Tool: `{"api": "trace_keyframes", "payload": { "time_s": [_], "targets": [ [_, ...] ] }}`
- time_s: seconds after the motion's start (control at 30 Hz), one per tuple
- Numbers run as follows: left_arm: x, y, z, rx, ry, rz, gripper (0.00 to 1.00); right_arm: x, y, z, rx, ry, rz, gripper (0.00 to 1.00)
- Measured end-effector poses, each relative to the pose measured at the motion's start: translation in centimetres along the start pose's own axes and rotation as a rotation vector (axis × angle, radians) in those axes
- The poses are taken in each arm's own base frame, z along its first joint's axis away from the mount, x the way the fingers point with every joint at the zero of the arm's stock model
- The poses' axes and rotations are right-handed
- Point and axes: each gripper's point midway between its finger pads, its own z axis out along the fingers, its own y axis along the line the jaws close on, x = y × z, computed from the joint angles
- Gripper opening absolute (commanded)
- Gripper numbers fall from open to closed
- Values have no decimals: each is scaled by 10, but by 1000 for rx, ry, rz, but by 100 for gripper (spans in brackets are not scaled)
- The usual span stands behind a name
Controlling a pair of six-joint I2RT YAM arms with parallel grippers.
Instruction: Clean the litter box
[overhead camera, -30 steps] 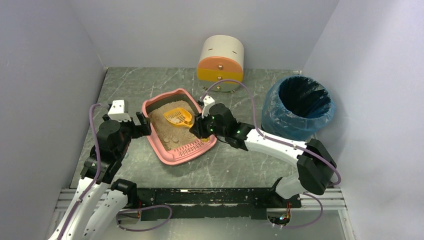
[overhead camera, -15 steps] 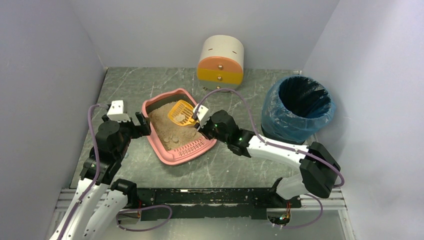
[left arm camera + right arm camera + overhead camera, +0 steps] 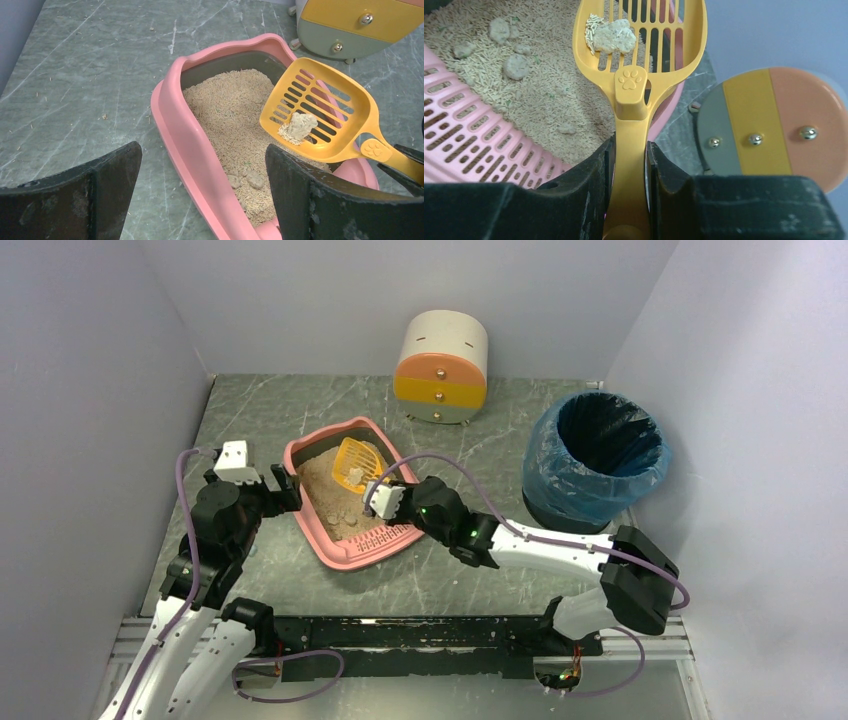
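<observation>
Ahead of the right gripper (image 3: 630, 165) and off to its right stood a round drawer unit (image 3: 769, 125), its front banded grey, yellow and orange with three small metal knobs, set apart from the pink rim on the grey marbled table (image 3: 300, 400). Further to that gripper's right, well apart from it, sat a round bin (image 3: 597, 455) with a blue liner. A purple cable (image 3: 470, 480) arched over the right arm behind the gripper. Small grains lay scattered on the table on the gripper's near side.

The right gripper was clenched on the handle of a yellow slotted scoop (image 3: 631, 85), a finger pressed to each side just behind the paw-print mark. The scoop's bowl was held out past the fingertips, above the far end of the litter box (image 3: 175, 120), and carried one pale clump (image 3: 614, 35) with a few loose pellets beside it.

The left gripper (image 3: 286, 486) was spread wide and held nothing. It sat just beside the box's left long wall, the box lying ahead of it; neither finger touched the rim.

The box itself was a shallow pink tray with rounded corners, lying at an angle between the two grippers. Its slotted ledge (image 3: 479, 145) lay below and left of the right gripper's fingers. Beige pellet litter filled the basin, and several more lumps (image 3: 516, 66) rested on its surface just left of the scoop.
</observation>
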Motion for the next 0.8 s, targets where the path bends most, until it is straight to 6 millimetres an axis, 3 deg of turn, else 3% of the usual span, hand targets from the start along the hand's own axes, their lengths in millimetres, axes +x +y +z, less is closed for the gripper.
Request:
{"api": "trace_keyframes", "payload": {
  "time_s": [0.17, 0.3, 0.57, 0.8],
  "targets": [
    [0, 0, 0, 0, 0, 0, 98, -3, -5, 0, 30, 3, -57, 0],
    [0, 0, 0, 0, 0, 0, 98, -3, 3, 3, 33, 15, -43, 0],
    [-1, 0, -1, 1, -5, -1, 98, -21, 13, 8, -40, 31, 399, 0],
    [0, 0, -1, 0, -2, 0, 98, -12, 11, 10, -148, 103, 830, 0]
  ]
}}
